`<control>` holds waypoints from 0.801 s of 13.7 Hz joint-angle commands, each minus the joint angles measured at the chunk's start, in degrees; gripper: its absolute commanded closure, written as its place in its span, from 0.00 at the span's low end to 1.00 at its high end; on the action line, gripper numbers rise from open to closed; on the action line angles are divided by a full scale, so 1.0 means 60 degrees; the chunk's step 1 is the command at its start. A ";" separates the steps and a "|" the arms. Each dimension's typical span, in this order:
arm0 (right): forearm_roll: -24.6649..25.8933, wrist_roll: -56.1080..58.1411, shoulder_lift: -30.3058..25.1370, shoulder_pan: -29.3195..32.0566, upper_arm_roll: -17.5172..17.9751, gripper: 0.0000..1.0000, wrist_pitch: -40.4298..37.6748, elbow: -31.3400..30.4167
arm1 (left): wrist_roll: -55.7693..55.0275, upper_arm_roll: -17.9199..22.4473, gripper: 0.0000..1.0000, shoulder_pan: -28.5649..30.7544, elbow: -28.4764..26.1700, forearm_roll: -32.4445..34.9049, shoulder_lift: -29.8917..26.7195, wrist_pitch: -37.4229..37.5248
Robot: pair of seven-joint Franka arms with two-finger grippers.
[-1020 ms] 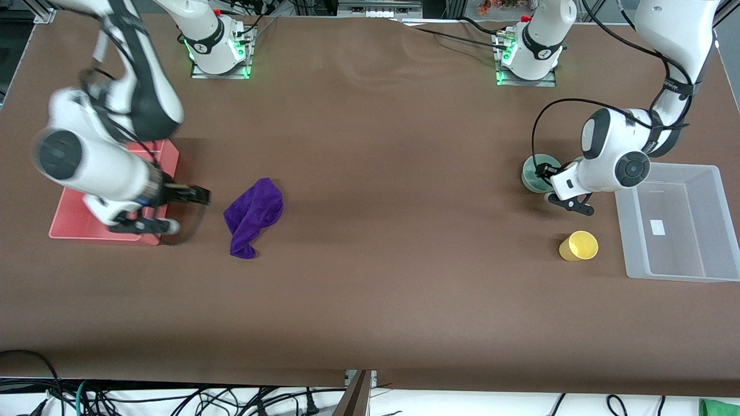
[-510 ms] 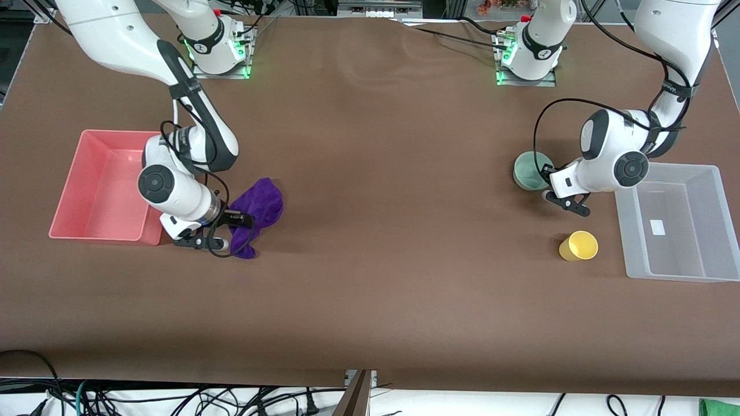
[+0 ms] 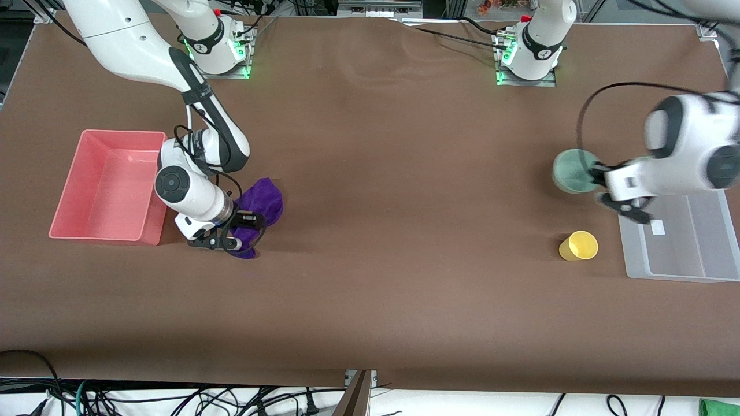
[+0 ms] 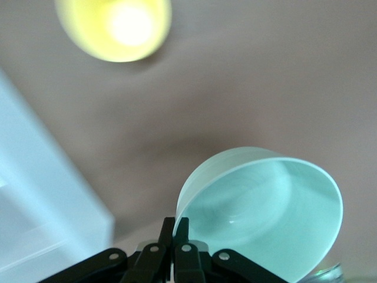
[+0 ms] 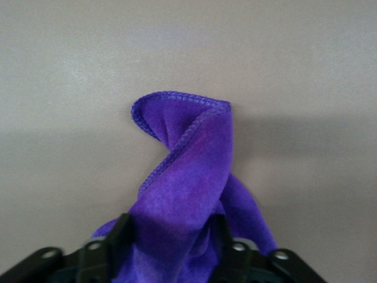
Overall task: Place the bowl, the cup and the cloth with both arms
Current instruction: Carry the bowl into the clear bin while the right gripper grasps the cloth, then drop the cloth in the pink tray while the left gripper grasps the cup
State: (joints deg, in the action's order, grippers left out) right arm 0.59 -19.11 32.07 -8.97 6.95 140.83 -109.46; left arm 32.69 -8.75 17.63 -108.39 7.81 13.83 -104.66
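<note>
My left gripper [image 3: 601, 176] holds the bowl [image 3: 572, 171] up beside the clear bin [image 3: 676, 271] — the cup [image 3: 578, 245] stands nearer the camera. My right gripper [image 3: 250, 221] straddles the cloth [image 3: 263, 199] — beside the tray [image 3: 81, 173].

**Your table and what sat on it**

You had a wide table [image 3: 393, 190] covered in plain brown cloth, with both white arm bases bolted along its edge farthest from the front camera. Toward the right arm's end a shallow salmon-pink plastic tray [image 3: 69, 199] lay flat on the surface, and just beside it the soft deep-purple fabric towel [image 3: 267, 199] lay bunched in folds. Toward the left arm's end a clear rectangular plastic bin [image 3: 679, 271] rested on the table, and near it, toward the table's middle, the small yellow tapered plastic cup [image 3: 578, 246] stood mouth up, well apart from the towel.
</note>
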 commanded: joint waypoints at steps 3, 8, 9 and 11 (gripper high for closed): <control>0.0019 -0.0478 -0.0028 -0.0057 0.0043 1.00 0.0069 -0.0082 | 0.1561 -0.0050 1.00 0.1380 0.3001 0.2009 0.1997 0.0423; 0.0048 -0.0302 -0.0378 -0.0042 0.0028 1.00 -0.1548 0.0748 | 0.3077 -0.0050 1.00 0.2642 0.3710 0.2053 0.4064 -0.1945; 0.0048 0.0061 -0.0612 0.0045 -0.0001 1.00 -0.2732 0.1318 | 0.3121 -0.0050 1.00 0.2759 0.3709 0.2039 0.4328 -0.2212; 0.0033 0.1450 -0.1095 0.0497 -0.0176 1.00 -0.5323 0.2606 | 0.3107 -0.0050 0.43 0.2818 0.3709 0.1981 0.4492 -0.2492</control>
State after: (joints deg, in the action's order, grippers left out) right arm 0.79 -16.73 29.16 -8.74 6.39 121.23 -99.89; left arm 50.69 -8.29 34.37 -88.38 18.31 39.96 -119.90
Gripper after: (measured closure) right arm 0.974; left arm 0.969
